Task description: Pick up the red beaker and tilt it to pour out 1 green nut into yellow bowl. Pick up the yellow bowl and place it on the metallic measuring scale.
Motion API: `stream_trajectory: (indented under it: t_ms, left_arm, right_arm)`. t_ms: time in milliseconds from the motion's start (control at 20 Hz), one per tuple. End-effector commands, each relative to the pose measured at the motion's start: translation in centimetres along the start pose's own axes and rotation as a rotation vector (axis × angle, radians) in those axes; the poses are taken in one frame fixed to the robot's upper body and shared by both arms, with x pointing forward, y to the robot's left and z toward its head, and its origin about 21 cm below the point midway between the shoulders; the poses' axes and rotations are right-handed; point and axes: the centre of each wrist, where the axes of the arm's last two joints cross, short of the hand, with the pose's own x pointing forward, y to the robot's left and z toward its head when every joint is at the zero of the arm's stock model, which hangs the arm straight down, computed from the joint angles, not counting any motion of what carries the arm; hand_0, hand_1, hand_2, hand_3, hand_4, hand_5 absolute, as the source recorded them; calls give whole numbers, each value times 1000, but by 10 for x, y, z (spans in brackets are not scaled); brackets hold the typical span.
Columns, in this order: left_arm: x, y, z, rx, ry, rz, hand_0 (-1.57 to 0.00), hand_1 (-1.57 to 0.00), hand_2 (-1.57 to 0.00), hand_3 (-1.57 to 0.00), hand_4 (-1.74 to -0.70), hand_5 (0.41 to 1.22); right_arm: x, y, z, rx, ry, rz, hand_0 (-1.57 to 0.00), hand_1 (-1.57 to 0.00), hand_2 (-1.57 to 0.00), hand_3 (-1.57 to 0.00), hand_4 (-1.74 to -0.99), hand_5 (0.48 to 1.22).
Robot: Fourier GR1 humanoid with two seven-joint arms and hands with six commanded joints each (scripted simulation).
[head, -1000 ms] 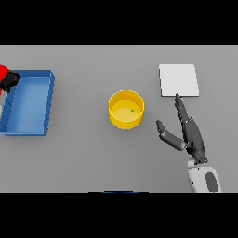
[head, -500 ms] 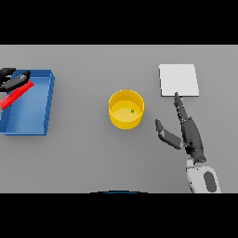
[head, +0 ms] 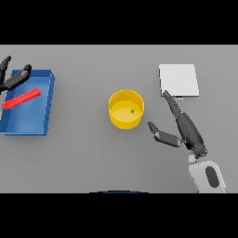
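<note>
The yellow bowl [head: 126, 109] stands in the middle of the table with a small green nut [head: 132, 111] inside it. To its right, my right hand [head: 185, 128] is open, its fingers straight and thumb spread toward the bowl, a short gap away. The metallic measuring scale [head: 179, 80] lies flat behind that hand. At the far left the red beaker [head: 21, 99] lies on its side in the blue bin [head: 43, 109]. My left hand [head: 13, 80] hovers open over the bin's far left corner, apart from the beaker.
The blue bin is a walled tray at the table's left edge. The scale's small front tab sits just to the right of my right fingertips.
The red beaker has left my left hand and now lies in the blue bin. The left hand has opened and risen toward the bin's back corner. The right hand has moved slightly left.
</note>
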Motion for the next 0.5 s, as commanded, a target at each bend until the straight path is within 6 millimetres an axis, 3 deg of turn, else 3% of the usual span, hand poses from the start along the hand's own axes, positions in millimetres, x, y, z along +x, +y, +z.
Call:
stream_trajectory:
  t_ms: [0,300,450]
  left_arm:
    - [3,-1,0,0,-9,12,-20,-18,-17,-18,-798,661]
    - [3,-6,3,-18,11,21,-5,-4,-4,-4,-809,688]
    - [-1,-6,1,-28,21,22,-2,-2,-1,-2,-811,689]
  right_arm:
    - [2,-4,-6,50,20,80,1,1,1,1,-1103,662]
    - [20,-11,-48,318,-73,524,1,1,1,1,-1150,630]
    - [28,-2,-66,450,-156,652,1,1,1,1,-1162,637]
